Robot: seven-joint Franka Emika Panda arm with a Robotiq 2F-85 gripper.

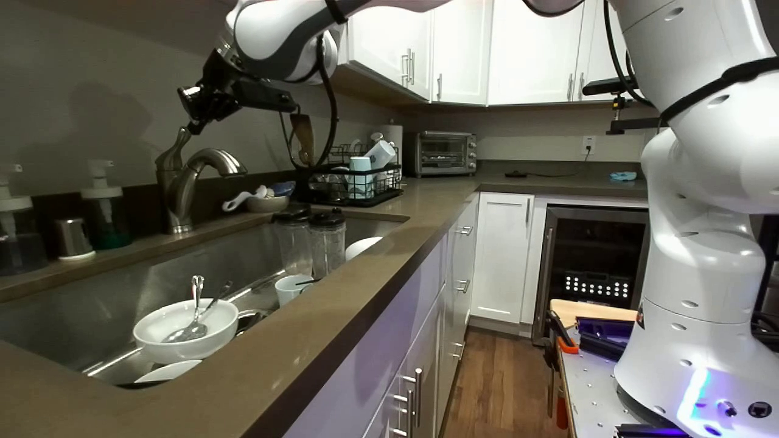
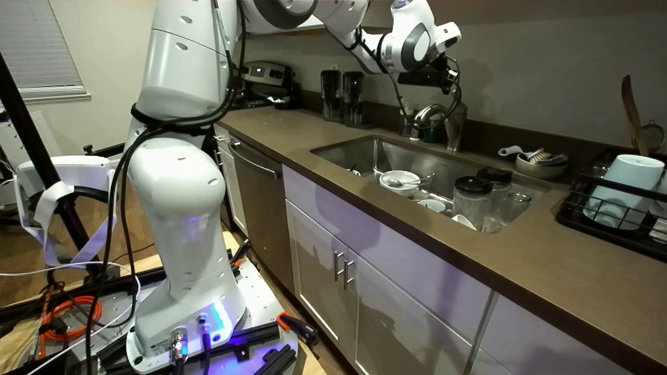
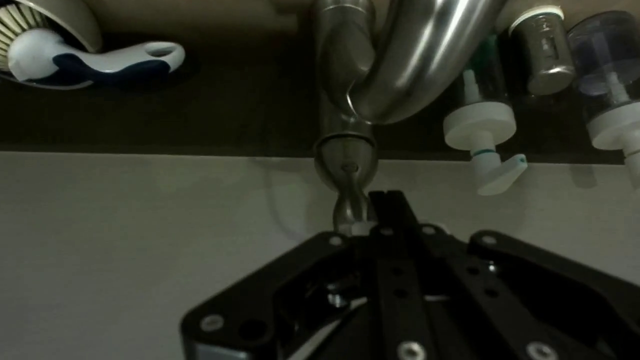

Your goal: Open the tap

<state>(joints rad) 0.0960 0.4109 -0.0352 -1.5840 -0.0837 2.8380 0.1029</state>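
Note:
The tap [image 1: 182, 194] is brushed steel with a curved spout and a lever handle [image 1: 176, 149] on top. It stands behind the sink and also shows in an exterior view [image 2: 454, 127] and upside down in the wrist view [image 3: 345, 75]. My gripper [image 1: 193, 126] is at the tip of the handle, above the tap body. In the wrist view the gripper's fingertips [image 3: 385, 194] are together with nothing between them. They lie just beside the narrow handle, close to it; whether they touch is unclear. The handle's tip is partly hidden behind the gripper.
The sink [image 1: 61, 328] holds a white bowl [image 1: 185, 328], a mug and glass jars [image 1: 328, 243]. Soap bottles [image 1: 103, 207] and a steel cup [image 1: 74, 238] stand on one side of the tap. A bowl with a brush [image 1: 268, 202] and a dish rack [image 1: 365, 194] are on the other.

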